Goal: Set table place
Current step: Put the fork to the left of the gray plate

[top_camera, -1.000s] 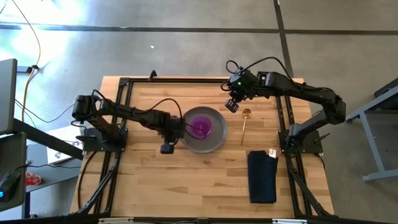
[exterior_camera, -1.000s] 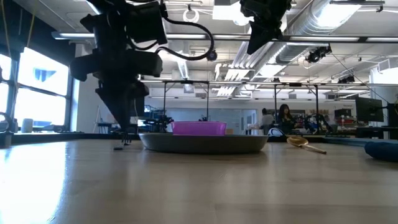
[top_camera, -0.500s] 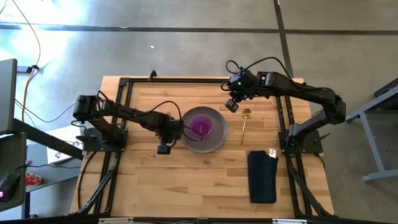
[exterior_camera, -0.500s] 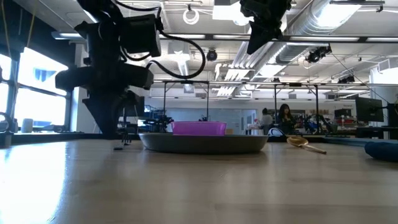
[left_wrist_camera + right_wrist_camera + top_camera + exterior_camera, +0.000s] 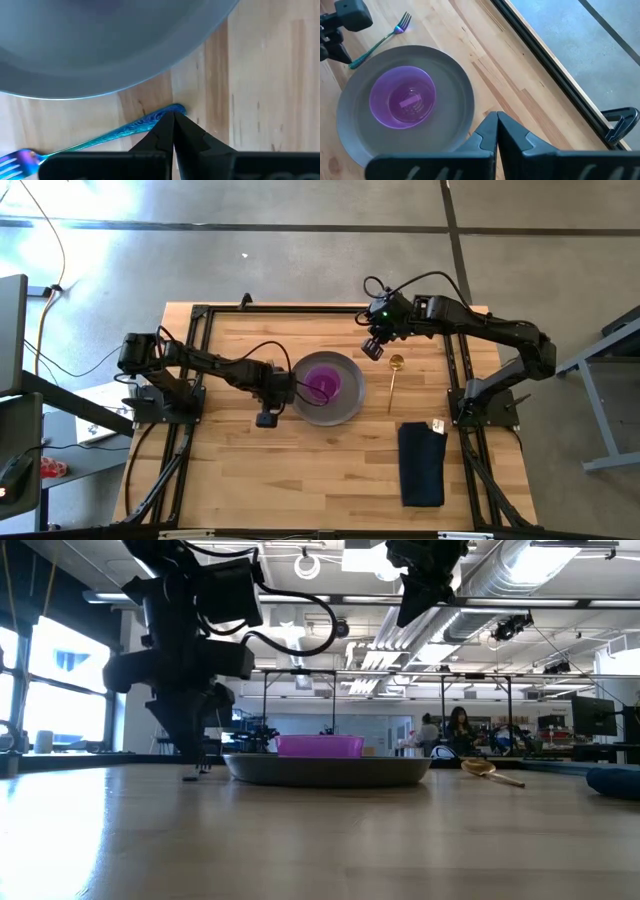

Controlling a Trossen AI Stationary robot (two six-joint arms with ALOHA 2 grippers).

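Table (image 5: 250, 470): plate (image 5: 346, 408) at centre. Bowl (image 5: 322, 382) on the plate, in its middle. Fork (image 5: 380, 41) on the table at the plate's 9 o'clock, just beside the rim, handle end toward 6 o'clock. Spoon (image 5: 394, 376) at the plate's 3 o'clock, near but apart, lying along the 12-to-6 line. Napkin (image 5: 421, 464) at the plate's 4 o'clock, well apart, toward the table's 6 o'clock edge.
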